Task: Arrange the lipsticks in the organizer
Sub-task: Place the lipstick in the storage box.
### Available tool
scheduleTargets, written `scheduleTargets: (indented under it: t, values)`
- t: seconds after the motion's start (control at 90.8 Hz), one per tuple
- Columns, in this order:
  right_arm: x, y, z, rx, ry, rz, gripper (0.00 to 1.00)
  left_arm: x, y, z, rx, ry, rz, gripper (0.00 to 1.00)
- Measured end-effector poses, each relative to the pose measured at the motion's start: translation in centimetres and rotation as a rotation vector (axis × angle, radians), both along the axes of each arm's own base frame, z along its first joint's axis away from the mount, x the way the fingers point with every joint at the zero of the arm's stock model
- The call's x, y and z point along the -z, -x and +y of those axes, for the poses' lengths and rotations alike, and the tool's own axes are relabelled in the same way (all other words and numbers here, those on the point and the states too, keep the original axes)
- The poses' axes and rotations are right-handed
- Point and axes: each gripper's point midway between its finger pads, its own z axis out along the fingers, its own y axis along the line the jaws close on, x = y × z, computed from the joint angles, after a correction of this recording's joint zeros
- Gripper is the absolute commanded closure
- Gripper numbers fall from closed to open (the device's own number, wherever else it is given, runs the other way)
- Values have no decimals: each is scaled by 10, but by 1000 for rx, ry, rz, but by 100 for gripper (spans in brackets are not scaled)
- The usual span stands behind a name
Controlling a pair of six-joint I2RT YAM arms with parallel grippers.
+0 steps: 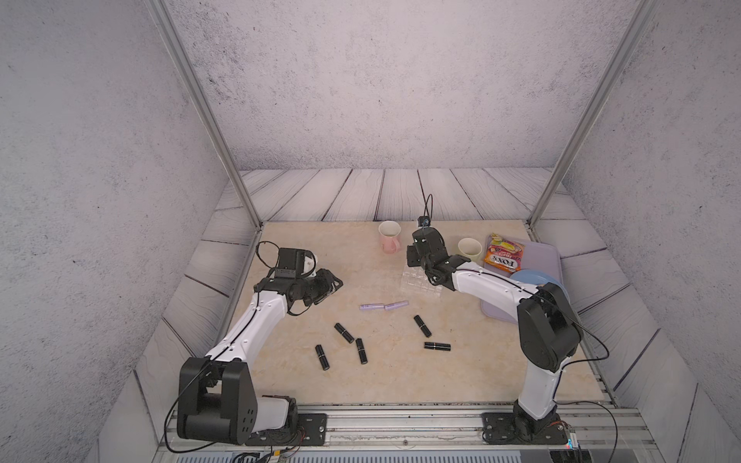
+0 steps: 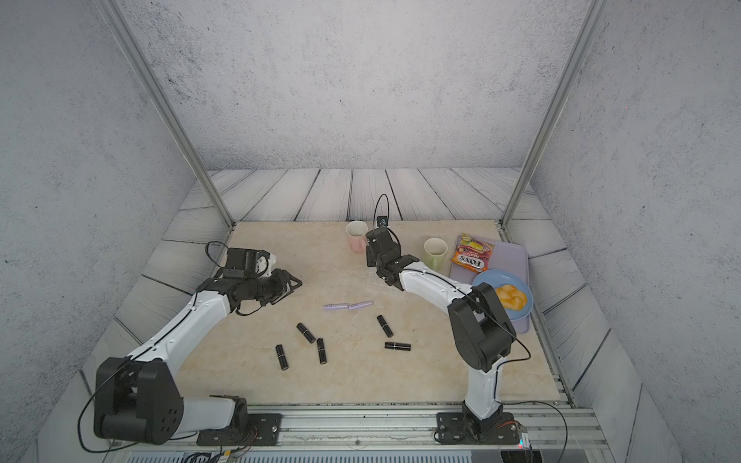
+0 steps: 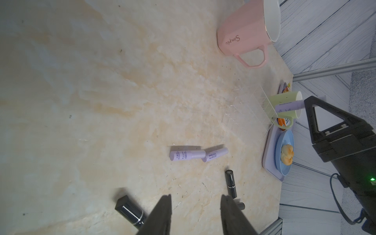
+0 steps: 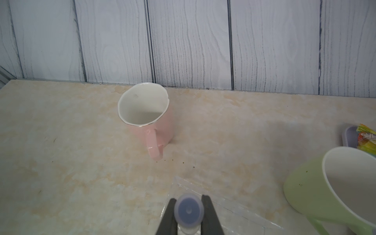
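My right gripper (image 4: 189,198) is shut on a pale lilac lipstick (image 4: 188,210) and holds it upright just above the clear organizer (image 4: 223,203). The left wrist view shows that lipstick (image 3: 289,106) over the organizer's cells (image 3: 250,107). Two lilac lipsticks (image 1: 373,307) (image 1: 397,305) lie end to end mid-table. Several black lipsticks lie scattered nearer the front, among them one (image 1: 344,332) and another (image 1: 437,346). Over the left side of the table hangs my left gripper (image 1: 335,284), open with nothing between its fingers (image 3: 164,211).
A pink mug (image 1: 389,236) and a green mug (image 1: 470,248) stand at the back near the organizer. To the right, a lilac tray (image 1: 537,256) holds a snack packet (image 1: 503,254) and a blue plate (image 2: 503,294) with pastry.
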Motion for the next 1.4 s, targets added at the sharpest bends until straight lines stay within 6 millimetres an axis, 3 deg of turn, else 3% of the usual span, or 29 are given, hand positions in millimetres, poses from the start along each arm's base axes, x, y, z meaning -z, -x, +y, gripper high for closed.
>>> scheduleTargets:
  t: [0.22,0.495,1.002,1.398]
  values:
    - [2,-14,11,-7,-6,-27,100,6,1,10,-11,3,10,57]
    - [25,-23,17,-6,4,-15,100,9,3,12,-5,7,12,57]
    - [46,-27,19,4,13,1,100,9,2,14,-10,8,12,59]
    - [49,-31,19,19,5,-18,100,10,2,15,-8,7,11,59]
